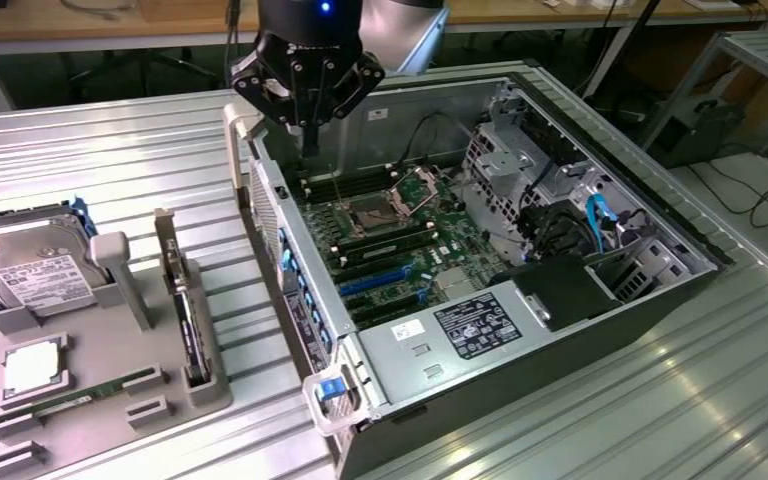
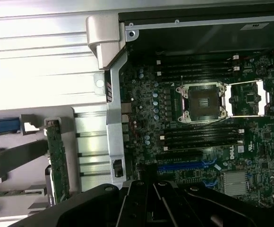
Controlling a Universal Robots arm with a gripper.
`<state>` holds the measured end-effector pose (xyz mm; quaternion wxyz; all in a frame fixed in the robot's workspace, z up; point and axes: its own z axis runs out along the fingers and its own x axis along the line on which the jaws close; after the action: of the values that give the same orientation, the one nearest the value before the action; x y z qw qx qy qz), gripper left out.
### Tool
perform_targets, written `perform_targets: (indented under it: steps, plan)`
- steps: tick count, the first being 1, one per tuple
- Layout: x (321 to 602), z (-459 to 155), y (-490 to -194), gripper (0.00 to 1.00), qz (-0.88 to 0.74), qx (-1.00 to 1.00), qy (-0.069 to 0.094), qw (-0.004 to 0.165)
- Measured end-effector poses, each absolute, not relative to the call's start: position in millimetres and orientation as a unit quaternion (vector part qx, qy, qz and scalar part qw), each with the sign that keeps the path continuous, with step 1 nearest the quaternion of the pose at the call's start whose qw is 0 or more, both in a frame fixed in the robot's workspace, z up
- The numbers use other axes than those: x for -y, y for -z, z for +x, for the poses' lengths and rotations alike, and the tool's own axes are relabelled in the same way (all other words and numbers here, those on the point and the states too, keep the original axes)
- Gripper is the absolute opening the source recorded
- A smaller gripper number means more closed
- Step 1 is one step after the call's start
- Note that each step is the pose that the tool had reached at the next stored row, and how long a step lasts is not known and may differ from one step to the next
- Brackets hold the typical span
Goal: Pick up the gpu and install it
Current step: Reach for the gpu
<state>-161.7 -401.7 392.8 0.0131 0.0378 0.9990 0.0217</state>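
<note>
The gpu [image 1: 187,318] stands on edge in a slot of the grey holder tray [image 1: 217,395], at the exterior view's left of the open computer case [image 1: 357,330]. In the wrist view the gpu [image 2: 57,161] is a thin dark card with a pale strip along it. My gripper [image 1: 311,148] hangs over the case's far left corner, above the motherboard [image 1: 398,235], fingers together and holding nothing. It is well apart from the gpu. In the wrist view the gripper [image 2: 149,177] shows as black links over the blue expansion slots [image 2: 186,166].
The tray also holds a silver hard drive [image 1: 24,265], a square processor [image 1: 31,365] and a green memory stick [image 1: 80,400]. Inside the case are the open processor socket [image 1: 364,212], blue slots [image 1: 384,283], cables [image 1: 598,225] and a drive cage [image 1: 504,150]. Slatted metal tabletop [image 1: 104,150] surrounds everything.
</note>
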Motion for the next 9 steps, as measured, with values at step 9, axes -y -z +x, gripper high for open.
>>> perform_targets:
  steps: [9]
  plan:
    - [402.1,-169.5,-392.4,0.11,0.038,-0.999,-0.022,0.013]
